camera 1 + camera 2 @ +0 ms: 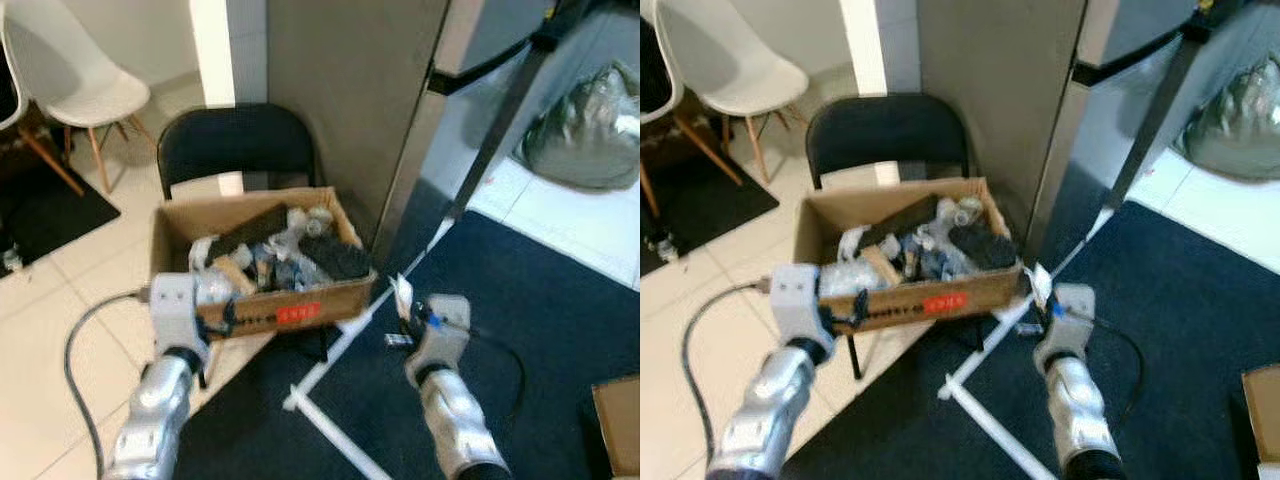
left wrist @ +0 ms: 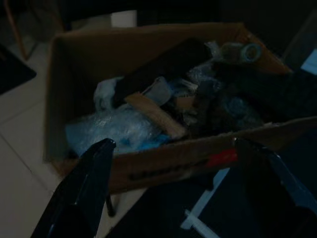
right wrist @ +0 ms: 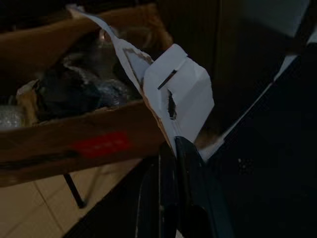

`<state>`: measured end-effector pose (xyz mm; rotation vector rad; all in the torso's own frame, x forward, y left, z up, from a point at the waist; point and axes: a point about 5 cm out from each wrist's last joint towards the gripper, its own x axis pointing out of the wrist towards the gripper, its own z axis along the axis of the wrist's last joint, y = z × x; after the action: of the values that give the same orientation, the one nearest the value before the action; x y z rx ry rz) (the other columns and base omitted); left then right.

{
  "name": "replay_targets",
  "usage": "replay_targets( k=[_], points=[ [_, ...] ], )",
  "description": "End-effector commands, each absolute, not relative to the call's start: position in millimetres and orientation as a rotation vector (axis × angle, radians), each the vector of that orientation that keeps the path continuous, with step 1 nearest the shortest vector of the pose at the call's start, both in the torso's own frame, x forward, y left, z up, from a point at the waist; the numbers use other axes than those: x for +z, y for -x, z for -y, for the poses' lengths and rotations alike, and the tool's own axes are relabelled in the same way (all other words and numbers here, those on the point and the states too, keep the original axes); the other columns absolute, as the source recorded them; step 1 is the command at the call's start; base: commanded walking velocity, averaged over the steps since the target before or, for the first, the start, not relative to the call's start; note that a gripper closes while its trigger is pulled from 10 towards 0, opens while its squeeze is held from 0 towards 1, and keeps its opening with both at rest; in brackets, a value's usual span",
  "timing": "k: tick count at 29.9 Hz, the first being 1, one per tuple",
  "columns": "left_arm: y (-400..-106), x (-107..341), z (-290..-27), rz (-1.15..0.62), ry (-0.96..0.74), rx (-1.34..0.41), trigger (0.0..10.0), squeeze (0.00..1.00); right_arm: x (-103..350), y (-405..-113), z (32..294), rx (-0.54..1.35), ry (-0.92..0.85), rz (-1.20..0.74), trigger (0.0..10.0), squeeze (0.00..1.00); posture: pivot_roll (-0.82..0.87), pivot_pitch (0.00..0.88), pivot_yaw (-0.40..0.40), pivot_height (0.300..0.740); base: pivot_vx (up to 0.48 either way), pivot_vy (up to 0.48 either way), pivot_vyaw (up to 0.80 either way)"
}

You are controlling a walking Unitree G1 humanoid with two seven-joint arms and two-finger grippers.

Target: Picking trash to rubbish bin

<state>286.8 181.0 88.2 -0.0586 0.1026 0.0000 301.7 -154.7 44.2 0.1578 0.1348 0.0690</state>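
up close, right tool [image 3: 171,148] pinches white paper scrap [image 3: 181,94] beside red-labelled cardboard box [image 1: 255,310]; left tool [image 2: 173,163] wide.

Silver ribbed arms, grey wrist blocks, black cables.

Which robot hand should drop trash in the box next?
The right hand. It is already shut on a white scrap of paper just beside the cardboard box on the chair. The left hand is open and holds nothing.
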Motion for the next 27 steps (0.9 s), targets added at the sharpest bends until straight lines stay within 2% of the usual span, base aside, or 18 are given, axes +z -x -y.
replay_targets(
  k=[1, 27],
  points=[
    [-285.8, 86.2, -174.7, -0.109, 0.069, -0.019, 10.0, 0.00, 39.4, -297.6, 167.1, 0.031, -0.155, -0.155, 10.0, 0.00, 0.08, 0.091, -0.041, 0.740, 0.356, 0.000, 0.00],
    [-287.1, 88.0, -175.1, -0.107, 0.064, -0.024, 10.0, 0.00, 39.6, -298.5, 164.3, 0.037, -0.163, -0.154, 10.0, 0.00, 0.09, 0.096, -0.038, 0.740, 0.360, 0.000, 0.00]
  ],
)
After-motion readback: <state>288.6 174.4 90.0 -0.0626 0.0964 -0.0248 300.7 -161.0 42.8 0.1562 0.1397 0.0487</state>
